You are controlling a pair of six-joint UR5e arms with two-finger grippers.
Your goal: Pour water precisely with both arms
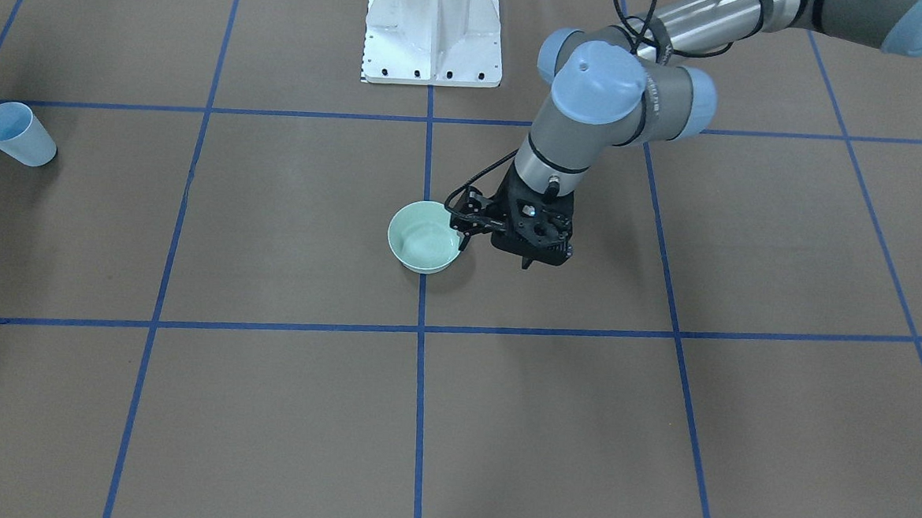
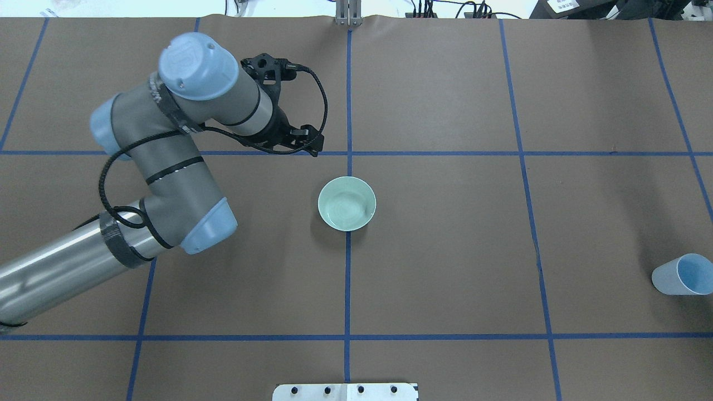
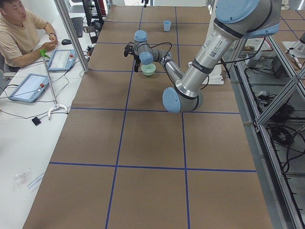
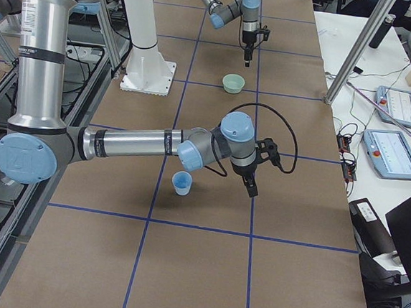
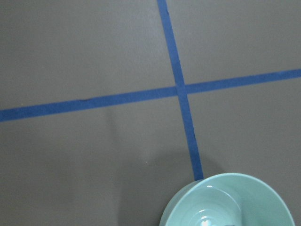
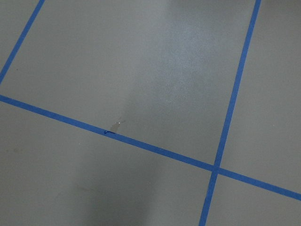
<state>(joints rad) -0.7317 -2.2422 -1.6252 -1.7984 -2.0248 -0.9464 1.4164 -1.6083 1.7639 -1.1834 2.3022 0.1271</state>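
Observation:
A pale green bowl stands at the table's middle on a blue tape line. Faint ripples and white glints of water show in its bottom. My left gripper points down above the table, close beside the bowl on my left and slightly beyond it. Its fingers are wide open and hold nothing. A light-blue cup stands far to my right. My right gripper hangs just past the cup, apart from it. I cannot tell whether it is open or shut.
The white pedestal stands at the table's robot side, in the middle. Blue tape lines divide the brown table into squares. An operator sits with tablets beyond the far edge, and a metal post stands there.

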